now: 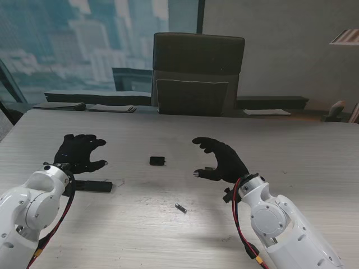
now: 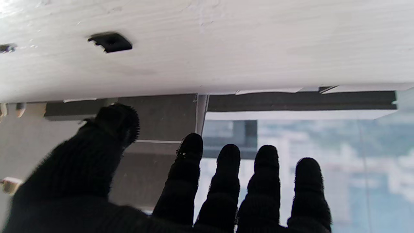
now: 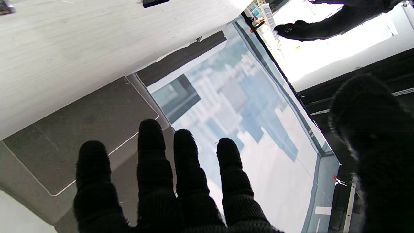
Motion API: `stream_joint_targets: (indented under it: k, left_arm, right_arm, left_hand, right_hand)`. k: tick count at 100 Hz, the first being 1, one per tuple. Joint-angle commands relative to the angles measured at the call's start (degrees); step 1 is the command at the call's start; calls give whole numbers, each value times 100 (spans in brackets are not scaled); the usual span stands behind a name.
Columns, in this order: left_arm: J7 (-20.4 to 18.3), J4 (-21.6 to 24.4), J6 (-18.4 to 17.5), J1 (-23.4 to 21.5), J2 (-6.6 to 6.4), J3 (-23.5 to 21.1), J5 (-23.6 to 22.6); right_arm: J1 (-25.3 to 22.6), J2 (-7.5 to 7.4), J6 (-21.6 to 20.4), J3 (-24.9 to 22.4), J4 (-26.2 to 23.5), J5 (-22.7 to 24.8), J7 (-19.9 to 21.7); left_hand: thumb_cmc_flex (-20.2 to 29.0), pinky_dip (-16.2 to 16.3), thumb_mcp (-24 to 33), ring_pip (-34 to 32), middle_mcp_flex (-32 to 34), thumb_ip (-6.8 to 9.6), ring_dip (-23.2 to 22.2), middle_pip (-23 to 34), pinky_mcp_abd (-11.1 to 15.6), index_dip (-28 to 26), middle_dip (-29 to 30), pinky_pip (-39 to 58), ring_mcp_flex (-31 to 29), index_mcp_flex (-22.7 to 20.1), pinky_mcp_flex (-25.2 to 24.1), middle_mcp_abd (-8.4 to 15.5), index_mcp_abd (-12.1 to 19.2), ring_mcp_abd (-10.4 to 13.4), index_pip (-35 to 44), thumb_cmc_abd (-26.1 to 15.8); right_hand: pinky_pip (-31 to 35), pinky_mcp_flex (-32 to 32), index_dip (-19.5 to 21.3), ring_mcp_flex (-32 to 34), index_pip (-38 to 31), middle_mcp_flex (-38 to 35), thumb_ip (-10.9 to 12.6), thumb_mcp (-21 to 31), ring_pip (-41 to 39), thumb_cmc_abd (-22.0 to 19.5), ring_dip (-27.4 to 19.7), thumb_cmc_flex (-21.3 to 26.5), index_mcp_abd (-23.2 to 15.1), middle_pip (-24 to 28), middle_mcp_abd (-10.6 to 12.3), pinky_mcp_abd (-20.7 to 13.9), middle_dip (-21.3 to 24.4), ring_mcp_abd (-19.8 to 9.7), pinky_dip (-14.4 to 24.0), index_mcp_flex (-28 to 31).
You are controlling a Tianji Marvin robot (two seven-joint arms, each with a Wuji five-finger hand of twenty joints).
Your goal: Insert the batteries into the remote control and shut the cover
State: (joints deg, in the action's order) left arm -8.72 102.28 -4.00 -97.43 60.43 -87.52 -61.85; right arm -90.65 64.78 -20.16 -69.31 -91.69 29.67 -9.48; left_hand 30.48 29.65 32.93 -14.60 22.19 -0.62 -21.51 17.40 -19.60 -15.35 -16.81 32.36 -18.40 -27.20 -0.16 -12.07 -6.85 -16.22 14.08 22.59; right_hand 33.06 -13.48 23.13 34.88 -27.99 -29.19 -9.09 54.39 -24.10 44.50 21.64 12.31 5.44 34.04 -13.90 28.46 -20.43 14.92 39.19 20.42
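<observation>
Black cover [image 1: 157,161], on the table between the hands

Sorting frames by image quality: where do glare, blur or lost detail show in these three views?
Stand view: evenly lit, soft sheen on the table, small battery barely resolved. Left wrist view: table overexposed, black cover soft, left hand a dark silhouette. Right wrist view: bright window washes out, right hand featureless black.

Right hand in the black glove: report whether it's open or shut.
Open. The black-gloved right hand hovers over the pale wooden table, fingers spread, holding nothing.
</observation>
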Motion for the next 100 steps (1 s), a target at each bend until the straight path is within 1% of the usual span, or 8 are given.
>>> stream_joint_targets:
  k: [1,14,31,51,61,70,79,100]
  left_arm:
    - [-104,-127,15,23,-72,-51,-21]
    - [38,-328,-63,17,-84,-46,-164]
    - [-285,-357,-207,-76,-160,-134,-712]
    - [-770,-406,-278,-128,-238,-159,-1378]
    - [-772,-537,-259,-112,-257,-98,-1557]
    - [-660,-690,-221,-80,-272,-13,-1705]
    - [-582,-805,-160,-47,-288,67,-1921]
    - [-547,-973,-41,57,-315,208,-2219]
  right_arm:
    - [1,34,73,42,31,8,66]
    - [33,40,205,109,59,-30,79]
    - [65,36,295,150,93,33,71]
    - [101,35,419,189,135,68,78]
    - [164,38,457,230,207,37,97]
    - [226,45,488,275,281,-19,120]
    - [274,53,509,312,343,-56,118]
    - [295,67,495,318,390,-64,61]
  left_hand:
    - [-207,-66,358,-112,-36,-125,-94,113,5,-72,-107,188,96,-51,-104,104,-1,109,183,199]
    - [-243,-130,787,-216,40,-150,-107,282,2,-71,-141,383,55,-86,-88,163,11,138,455,376]
    - [-202,-244,1201,-234,40,-103,-59,371,31,-108,-128,520,82,-65,-83,244,180,215,795,511]
    - [-313,-387,1223,-167,-417,-124,4,304,100,-172,-59,517,324,489,-209,260,498,273,1000,589]
    - [-357,-422,1311,-183,-505,-100,3,343,115,-243,-54,557,363,678,-218,291,614,301,1179,637]
    - [-458,-426,1289,-208,-556,-137,-8,368,117,-254,-59,588,369,815,-229,314,745,303,1209,714]
    - [-607,-432,1223,-224,-623,-213,-14,382,123,-196,-58,614,388,1114,-244,330,714,308,1083,735]
    - [-797,-483,1090,-240,-829,-380,-20,397,140,110,-35,637,466,1518,-309,353,612,321,609,746]
  right_hand:
    - [-139,-24,-71,9,-105,-72,37,-118,-41,-86,60,-5,-91,87,113,3,-61,-84,122,46]
    - [-154,-19,-77,-7,-125,-78,43,-126,-58,-92,62,7,-99,95,106,-8,-61,-88,143,82]
    - [-175,-26,-83,-17,-142,-96,47,-149,-63,-120,56,17,-122,95,92,-16,-58,-80,170,130]
    - [-199,-34,-94,-3,-141,-142,53,-175,-69,-133,51,41,-128,93,76,-10,-57,-65,197,174]
    - [-216,-32,-99,-7,-138,-146,57,-184,-66,-127,47,48,-120,94,70,-7,-58,-60,210,187]
    - [-225,-39,-102,1,-135,-147,58,-196,-75,-151,50,43,-122,92,66,-5,-58,-54,223,189]
    - [-228,-49,-101,-1,-139,-151,58,-206,-82,-170,52,35,-124,99,67,-6,-62,-51,235,193]
    - [-240,-77,-98,38,-160,-179,62,-217,-128,-182,64,36,-107,127,51,0,-70,-47,264,216]
